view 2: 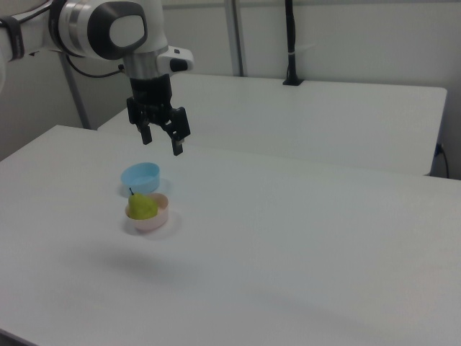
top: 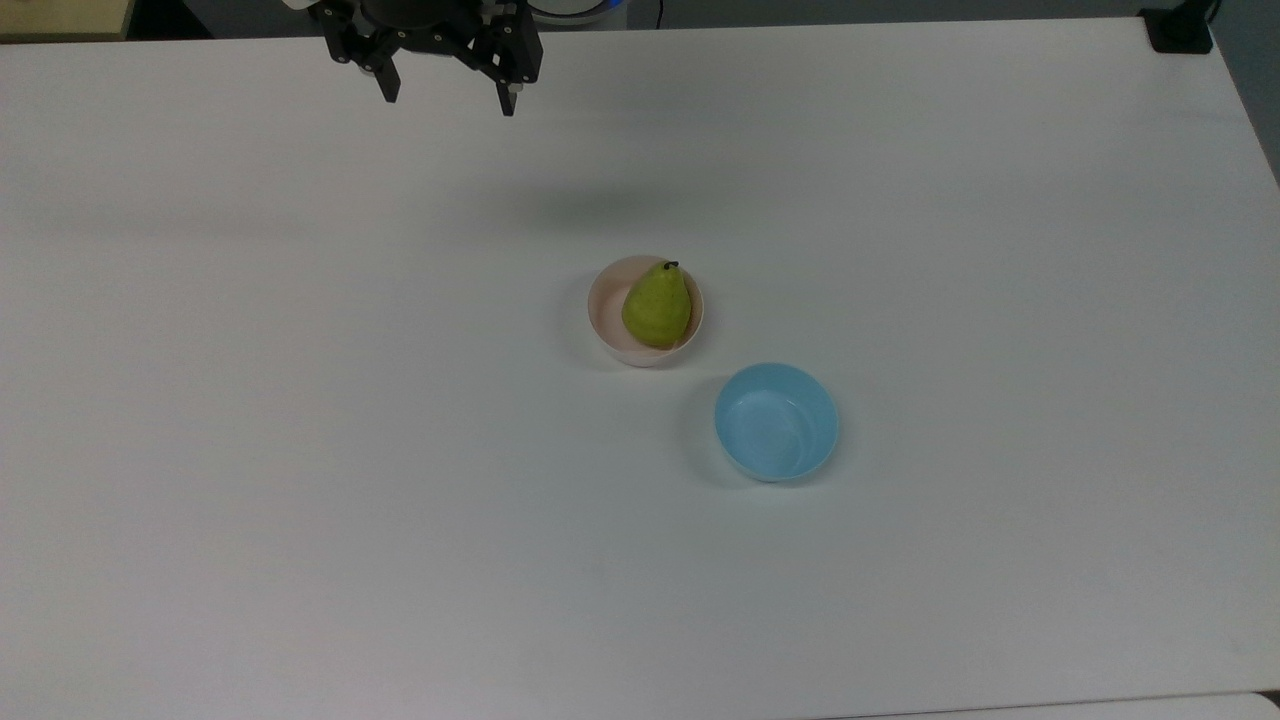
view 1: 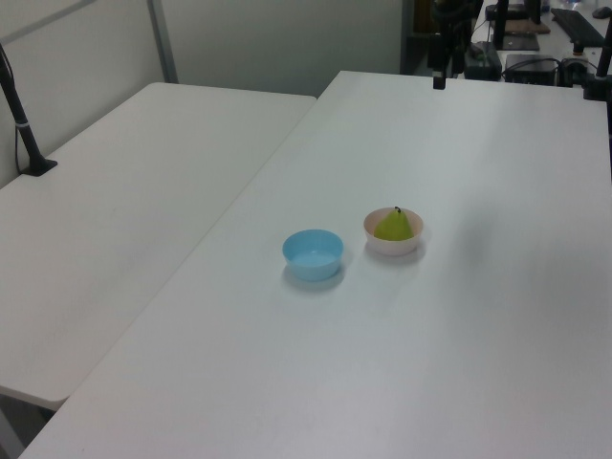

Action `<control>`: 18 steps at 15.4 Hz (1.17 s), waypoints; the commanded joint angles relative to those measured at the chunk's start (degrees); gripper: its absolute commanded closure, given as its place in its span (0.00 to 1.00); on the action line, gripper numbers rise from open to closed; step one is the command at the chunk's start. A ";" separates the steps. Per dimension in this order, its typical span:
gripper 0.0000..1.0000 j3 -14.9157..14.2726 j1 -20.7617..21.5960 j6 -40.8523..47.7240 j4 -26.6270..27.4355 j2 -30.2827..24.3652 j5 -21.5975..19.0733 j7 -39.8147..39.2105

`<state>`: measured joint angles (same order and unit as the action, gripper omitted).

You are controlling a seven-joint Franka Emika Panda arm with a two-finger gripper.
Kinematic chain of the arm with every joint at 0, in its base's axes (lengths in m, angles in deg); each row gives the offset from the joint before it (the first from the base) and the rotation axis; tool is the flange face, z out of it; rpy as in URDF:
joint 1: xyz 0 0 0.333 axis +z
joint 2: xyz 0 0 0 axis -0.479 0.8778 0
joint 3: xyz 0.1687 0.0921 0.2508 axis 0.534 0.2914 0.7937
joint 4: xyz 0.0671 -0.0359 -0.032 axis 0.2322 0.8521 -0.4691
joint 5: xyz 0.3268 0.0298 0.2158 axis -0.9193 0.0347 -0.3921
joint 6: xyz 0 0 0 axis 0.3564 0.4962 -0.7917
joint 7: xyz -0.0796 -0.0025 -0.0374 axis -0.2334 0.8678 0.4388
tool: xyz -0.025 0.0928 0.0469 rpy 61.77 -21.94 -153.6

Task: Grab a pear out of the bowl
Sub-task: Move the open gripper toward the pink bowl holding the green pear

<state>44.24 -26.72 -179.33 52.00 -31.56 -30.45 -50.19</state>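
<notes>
pear (top: 657, 305) in bowl (top: 607, 320); 2nd bowl (top: 776, 422) top view's lower right

Yellow-green pear (top: 657, 306), faintly speckled, with a short dark stem on top. It sits against the pale pink of the bowl (top: 608, 318), plain and smooth, no pattern at all. Just beside it, the second bowl (top: 776, 422) is light blue, a touch paler inside. The table (top: 300, 450) under both is plain white. Up above, the claw (top: 447, 96) is black, and in the right view the arm (view 2: 108, 29) behind it is white with grey joints.
</notes>
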 commanded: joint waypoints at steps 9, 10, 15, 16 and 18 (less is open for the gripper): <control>0.00 -0.47 5.73 -0.28 0.72 0.77 2.59 0.99; 0.00 -0.47 6.96 -0.37 0.81 1.04 2.95 0.55; 0.00 -0.38 15.49 -1.07 0.98 5.43 2.95 1.08; 0.00 -0.12 16.02 -1.59 1.24 6.48 2.95 1.16; 0.00 0.41 16.38 -2.82 1.33 9.20 3.04 1.16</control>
<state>44.59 -11.45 -179.68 52.76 -25.58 -28.43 -49.70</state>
